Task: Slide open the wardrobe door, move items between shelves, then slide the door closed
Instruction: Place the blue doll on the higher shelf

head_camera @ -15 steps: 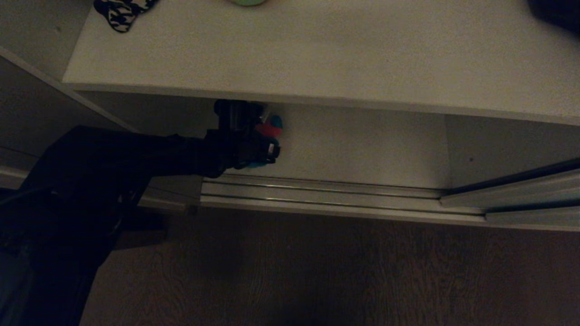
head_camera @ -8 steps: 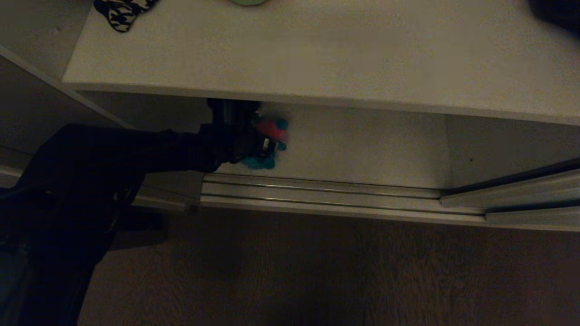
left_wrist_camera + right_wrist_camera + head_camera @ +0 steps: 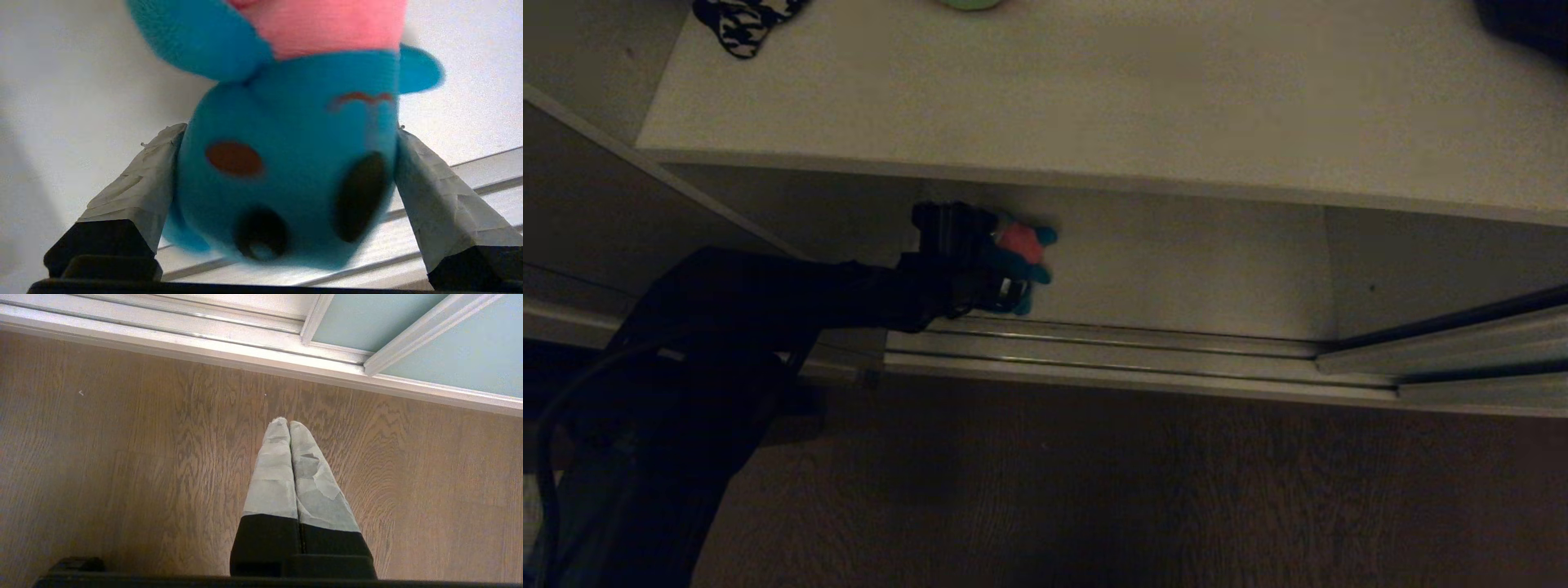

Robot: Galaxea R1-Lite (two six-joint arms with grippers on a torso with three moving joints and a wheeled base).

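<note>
Reaching under the upper shelf [image 3: 1094, 98], the left pincer [image 3: 1013, 269] stands spread wide around the teal plush toy [image 3: 286, 163] above the lower shelf [image 3: 1176, 261]; whether it grips cannot be told. The right pincer [image 3: 289, 426] hangs closed above the wooden floor [image 3: 122, 457].

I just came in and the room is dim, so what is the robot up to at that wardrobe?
The wardrobe is open, its sliding door pushed off to the right. The left gripper reaches in under the upper shelf, with a teal plush toy between its spread fingers over the lower shelf; whether it grips the toy I cannot tell. A green toy shows at the back of the upper shelf. The right gripper hangs shut over the wooden floor.
</note>
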